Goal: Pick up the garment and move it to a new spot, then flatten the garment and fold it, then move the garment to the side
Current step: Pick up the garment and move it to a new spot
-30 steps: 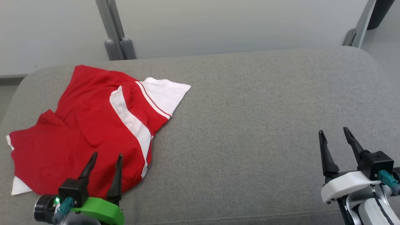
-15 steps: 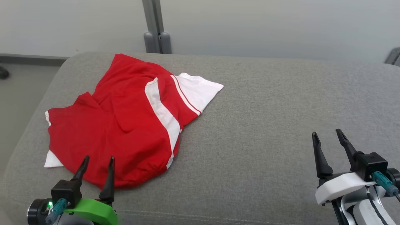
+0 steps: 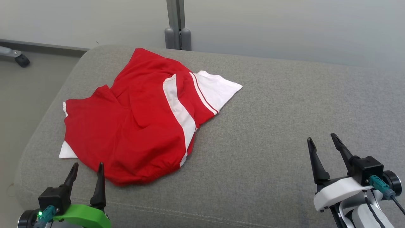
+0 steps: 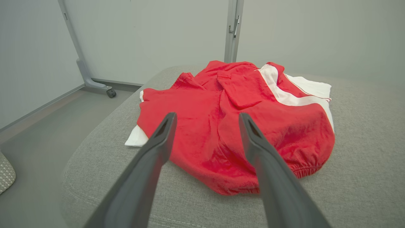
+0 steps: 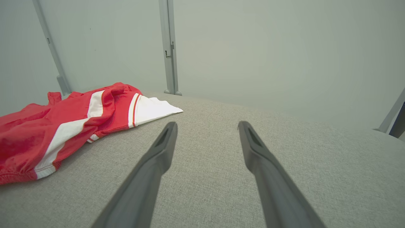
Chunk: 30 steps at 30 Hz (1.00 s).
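Where the grey woven cushion (image 3: 269, 104) rounds off at its left edge, the red garment (image 3: 139, 126) with white bands lies crumpled. Its gathered elastic hem is nearest the left hand (image 3: 88, 164), whose fingers stand spread and empty just beside the cloth's near edge. Broad bare upholstery stretches rightward to the right hand (image 3: 321, 137), likewise released, well apart from the garment.

The garment (image 3: 139, 126) is bright red with broad white bands and a white panel, the cushion (image 3: 284, 110) flecked grey, the left tool (image 3: 88, 164) green-mounted, the right tool (image 3: 321, 137) white-mounted, both dark-fingered.
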Motion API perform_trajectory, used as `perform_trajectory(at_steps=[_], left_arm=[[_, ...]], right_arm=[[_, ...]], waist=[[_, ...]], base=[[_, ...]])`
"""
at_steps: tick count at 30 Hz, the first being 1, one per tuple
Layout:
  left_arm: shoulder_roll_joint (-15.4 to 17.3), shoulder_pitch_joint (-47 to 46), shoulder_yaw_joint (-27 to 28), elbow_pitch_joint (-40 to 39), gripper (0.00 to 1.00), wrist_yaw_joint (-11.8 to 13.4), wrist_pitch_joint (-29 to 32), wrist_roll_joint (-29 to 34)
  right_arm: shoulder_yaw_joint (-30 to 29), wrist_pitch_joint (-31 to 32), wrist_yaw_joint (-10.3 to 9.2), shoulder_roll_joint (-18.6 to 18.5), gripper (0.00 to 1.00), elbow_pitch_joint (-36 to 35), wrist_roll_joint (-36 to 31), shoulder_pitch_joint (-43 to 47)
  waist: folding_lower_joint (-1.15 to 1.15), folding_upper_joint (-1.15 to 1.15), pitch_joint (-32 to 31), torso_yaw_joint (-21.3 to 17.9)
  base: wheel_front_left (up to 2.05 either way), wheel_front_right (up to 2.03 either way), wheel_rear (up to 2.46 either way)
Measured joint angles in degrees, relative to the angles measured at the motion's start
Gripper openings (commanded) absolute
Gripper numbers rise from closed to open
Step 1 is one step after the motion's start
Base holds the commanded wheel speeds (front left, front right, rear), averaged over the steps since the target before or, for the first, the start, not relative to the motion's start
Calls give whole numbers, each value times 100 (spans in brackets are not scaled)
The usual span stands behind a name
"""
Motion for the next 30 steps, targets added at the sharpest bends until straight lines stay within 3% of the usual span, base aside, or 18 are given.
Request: perform_trajectory(at_steps=[9, 19, 30], left_arm=[[-319, 16, 172, 694, 100, -48, 13, -911], [-421, -664, 397, 1182, 100, -87, 549, -2076], [-456, -1208, 580, 1938, 100, 2, 942, -2410]], right_arm=[[2, 0, 2, -12, 100, 13, -49, -7], [20, 0, 3, -92, 100, -80, -148, -143], [74, -5, 44, -107, 100, -94, -304, -494]], waist=[[0, 0, 153, -90], [0, 0, 572, -143], [0, 0, 1100, -246]], base=[[0, 0, 0], [0, 0, 0], [0, 0, 0]])
